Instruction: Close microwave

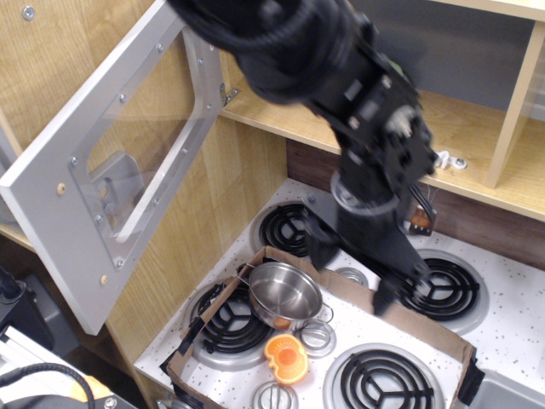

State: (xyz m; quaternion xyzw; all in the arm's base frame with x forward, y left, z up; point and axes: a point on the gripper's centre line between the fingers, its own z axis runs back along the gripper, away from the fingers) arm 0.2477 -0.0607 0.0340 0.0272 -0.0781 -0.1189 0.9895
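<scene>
The microwave door is a silver-grey panel with a clear window. It stands swung wide open at the left, hinged near the wooden shelf edge. Its grey handle shows through the window. The buttons and display are out of view. My gripper hangs from the black arm over the stove, right of the door and well apart from it. Its two fingers are spread and hold nothing. The arm is blurred.
A cardboard tray lies on the white stove top and holds a steel pot, an orange toy and metal rings. Black coil burners surround it. A wooden shelf with an upright divider runs behind the arm.
</scene>
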